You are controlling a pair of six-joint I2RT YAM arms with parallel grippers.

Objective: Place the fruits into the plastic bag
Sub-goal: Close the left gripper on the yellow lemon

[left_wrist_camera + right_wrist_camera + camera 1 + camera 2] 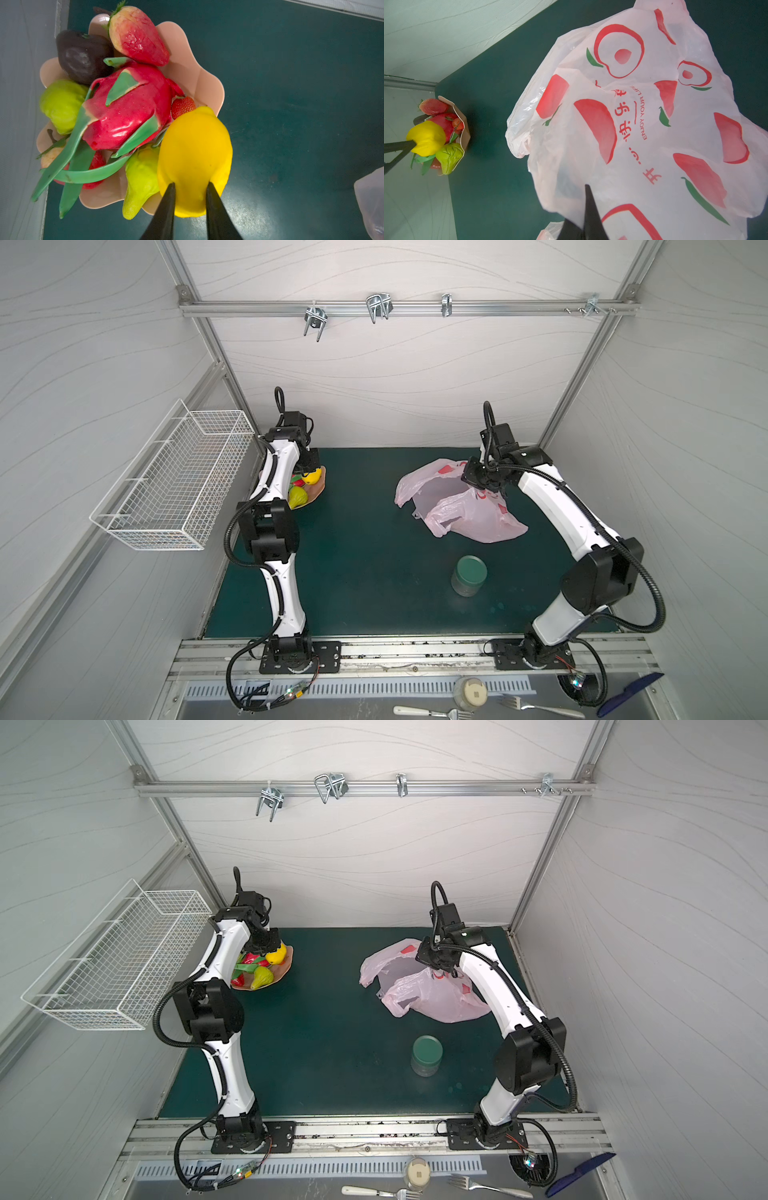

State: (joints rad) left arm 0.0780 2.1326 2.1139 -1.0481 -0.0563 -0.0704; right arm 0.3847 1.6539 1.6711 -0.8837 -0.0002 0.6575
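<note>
Lemon [195,149] is pinched in your left gripper [190,184], plastic bag [643,145] clamped in your right gripper [586,187]; next, let the lemon go at the bowl, then close the left gripper again.

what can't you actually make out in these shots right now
- Inside of the plastic bag: its cloudy folds hide any contents, in every view.
- Fingers of the left gripper: both top views, its wrist covers them.
- Fruit beneath the dragon fruit: left wrist view, mostly covered.
- Jar contents: top views, its green lid covers them.
</note>
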